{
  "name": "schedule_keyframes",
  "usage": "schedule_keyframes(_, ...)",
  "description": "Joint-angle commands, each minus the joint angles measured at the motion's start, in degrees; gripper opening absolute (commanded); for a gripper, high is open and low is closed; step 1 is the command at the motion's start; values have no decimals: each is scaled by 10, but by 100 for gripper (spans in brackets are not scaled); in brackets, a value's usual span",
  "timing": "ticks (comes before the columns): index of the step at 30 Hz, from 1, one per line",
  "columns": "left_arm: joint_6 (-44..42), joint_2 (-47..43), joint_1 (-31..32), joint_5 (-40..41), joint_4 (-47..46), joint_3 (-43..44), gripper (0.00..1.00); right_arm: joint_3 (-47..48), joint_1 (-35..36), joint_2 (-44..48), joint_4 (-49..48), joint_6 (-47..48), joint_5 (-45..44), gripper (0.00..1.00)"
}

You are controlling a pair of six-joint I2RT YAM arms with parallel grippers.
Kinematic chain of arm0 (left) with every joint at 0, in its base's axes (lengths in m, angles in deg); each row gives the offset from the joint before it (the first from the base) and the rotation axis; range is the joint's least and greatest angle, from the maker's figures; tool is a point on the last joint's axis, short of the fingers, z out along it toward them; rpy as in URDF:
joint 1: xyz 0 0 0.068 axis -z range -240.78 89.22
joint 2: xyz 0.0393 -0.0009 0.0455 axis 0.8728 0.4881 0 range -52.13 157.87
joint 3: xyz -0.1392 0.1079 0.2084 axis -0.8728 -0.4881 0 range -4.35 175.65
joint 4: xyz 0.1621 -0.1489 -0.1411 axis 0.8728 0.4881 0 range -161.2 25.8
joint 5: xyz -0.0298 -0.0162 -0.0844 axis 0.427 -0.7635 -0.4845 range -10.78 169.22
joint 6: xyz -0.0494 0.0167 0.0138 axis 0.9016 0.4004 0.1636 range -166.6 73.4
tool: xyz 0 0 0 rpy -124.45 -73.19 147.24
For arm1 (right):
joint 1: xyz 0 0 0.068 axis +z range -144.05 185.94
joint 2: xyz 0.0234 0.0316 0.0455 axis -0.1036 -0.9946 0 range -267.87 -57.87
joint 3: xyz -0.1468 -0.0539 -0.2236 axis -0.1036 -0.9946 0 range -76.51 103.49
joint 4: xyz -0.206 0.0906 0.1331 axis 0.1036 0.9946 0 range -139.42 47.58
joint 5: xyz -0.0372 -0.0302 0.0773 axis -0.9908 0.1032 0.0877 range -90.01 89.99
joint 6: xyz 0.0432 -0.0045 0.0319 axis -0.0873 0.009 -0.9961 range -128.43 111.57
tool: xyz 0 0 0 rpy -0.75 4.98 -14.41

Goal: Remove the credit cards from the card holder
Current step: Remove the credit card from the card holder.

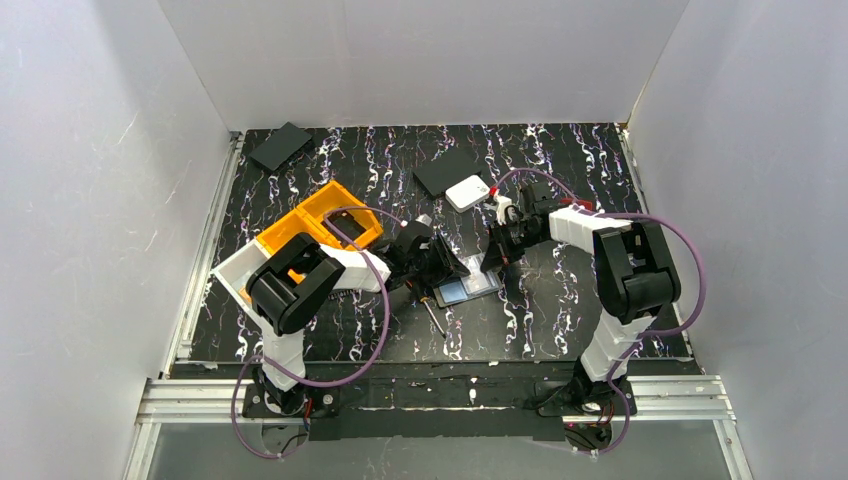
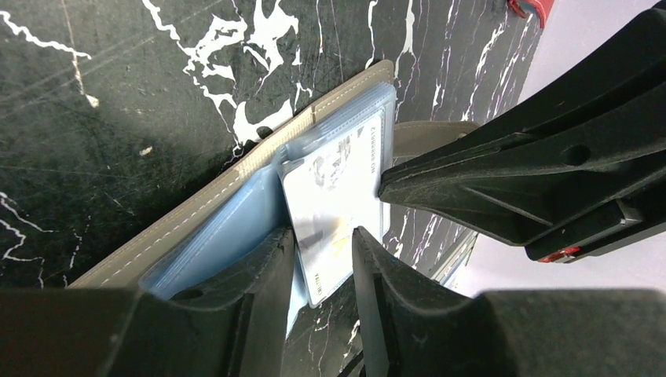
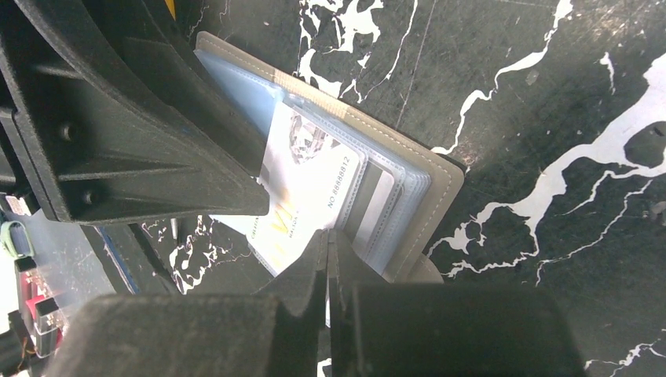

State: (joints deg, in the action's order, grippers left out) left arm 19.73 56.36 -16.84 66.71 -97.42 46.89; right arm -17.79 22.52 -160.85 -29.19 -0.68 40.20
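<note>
The card holder (image 1: 470,289) lies open on the black marbled table between my two grippers, taupe outside (image 2: 220,188) with pale blue plastic sleeves. A whitish credit card (image 2: 338,196) sticks partly out of a sleeve towards the left arm; it also shows in the right wrist view (image 3: 306,188). A greyish card (image 3: 375,214) sits in a sleeve beside it. My left gripper (image 2: 323,236) is open, with the protruding card's end between its fingers. My right gripper (image 3: 327,239) is shut at the far edge of the holder (image 3: 440,181), apparently pinching a sleeve.
A screwdriver (image 1: 432,312) lies just in front of the holder. An orange bin (image 1: 320,225) stands by the left arm. A white square box (image 1: 467,192) and flat black rectangles (image 1: 447,170) (image 1: 280,146) lie further back. White walls surround the table.
</note>
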Motion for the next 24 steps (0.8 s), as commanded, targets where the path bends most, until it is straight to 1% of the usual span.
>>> schedule_keyframes(1,12,5,-4,0,-28,-15,32,0,18,-33,21,19,-44,4)
schedule_keyframes(6,27,6,-10,-7,-48,-22,27,3,21,-36,31,27,-33,5)
schedule_keyframes(12,30,12,-10,-8,-53,-28,20,9,21,-35,41,35,8,7)
schedule_keyframes(18,15,18,-16,-21,-53,-22,9,13,20,-38,51,40,32,9)
schedule_keyframes(20,10,24,-17,-29,-54,-20,8,13,20,-35,52,40,36,10)
schedule_keyframes(23,2,23,-17,-39,-55,-21,0,13,19,-35,50,38,37,10)
schedule_keyframes(24,-7,21,-18,-44,-55,-20,0,13,18,-35,50,38,36,10)
